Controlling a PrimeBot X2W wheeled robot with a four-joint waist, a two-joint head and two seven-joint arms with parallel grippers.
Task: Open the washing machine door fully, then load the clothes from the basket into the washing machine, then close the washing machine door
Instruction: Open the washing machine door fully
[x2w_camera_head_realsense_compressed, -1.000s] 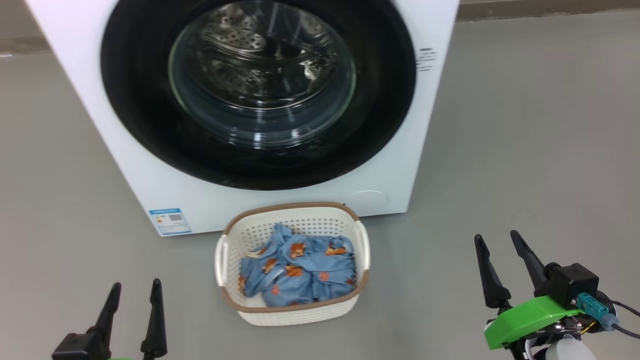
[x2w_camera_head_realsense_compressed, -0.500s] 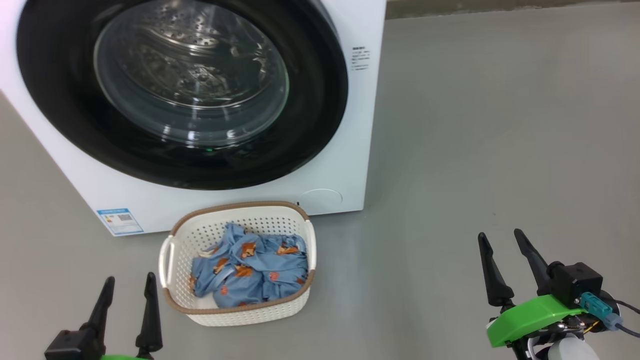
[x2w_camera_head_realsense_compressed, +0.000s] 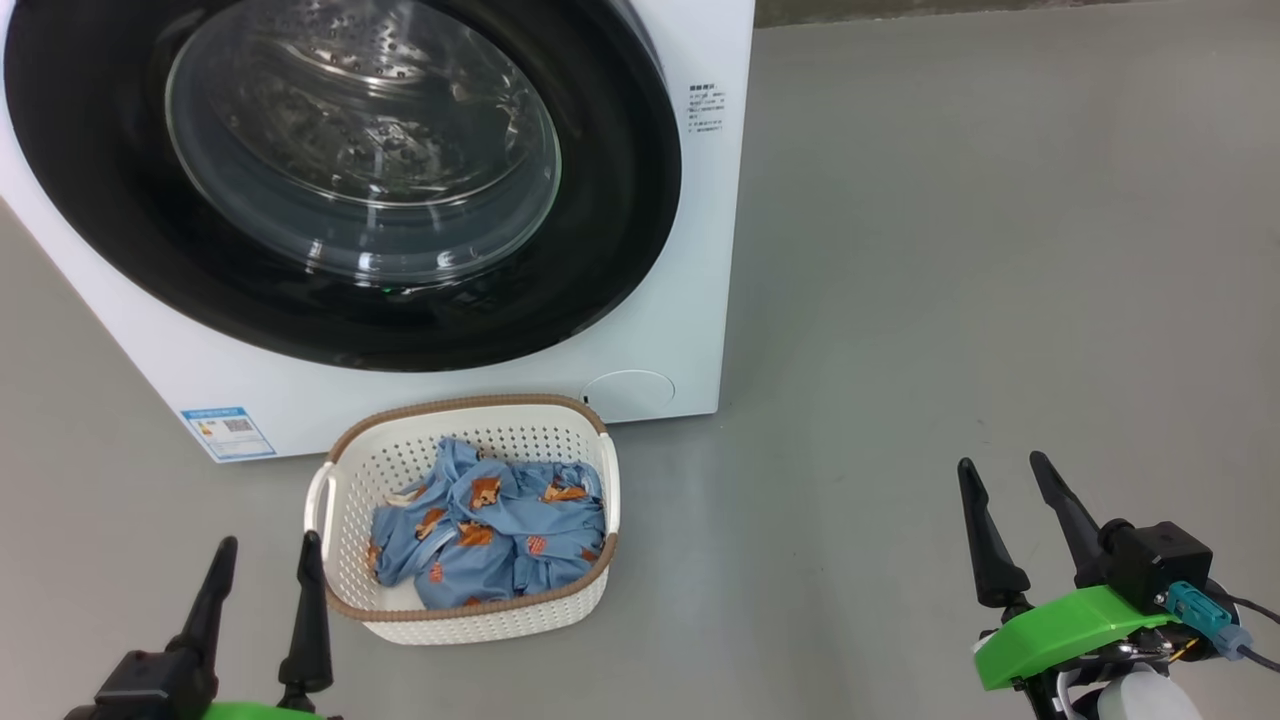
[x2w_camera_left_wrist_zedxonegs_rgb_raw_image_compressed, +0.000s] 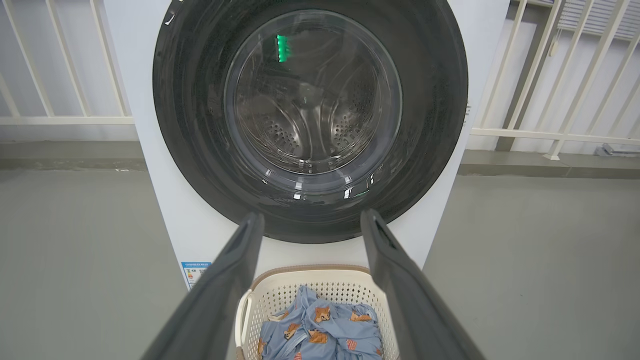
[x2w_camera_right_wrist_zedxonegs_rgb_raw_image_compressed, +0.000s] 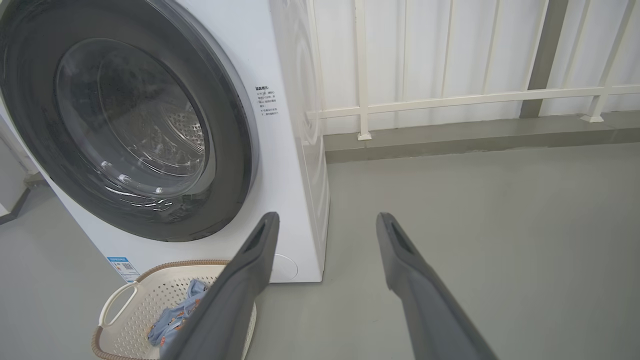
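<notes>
Both sets of jaws stand wide w/ nothing between them: left gripper (x2w_camera_head_realsense_compressed: 270, 548) raised, just beside the basket (x2w_camera_head_realsense_compressed: 470, 404), right gripper (x2w_camera_head_realsense_compressed: 1002, 465) well apart over bare floor (x2w_camera_head_realsense_compressed: 950, 250). Clothes (x2w_camera_head_realsense_compressed: 490, 530) sit bundled in the basket, which is parked just in front of the washer (x2w_camera_head_realsense_compressed: 700, 320), prob. so loading is a short reach. Door (x2w_camera_head_realsense_compressed: 630, 200) looks shut flush, nothing loaded yet, so opening it is step 1; right arm seems nearer the door's right edge.
</notes>
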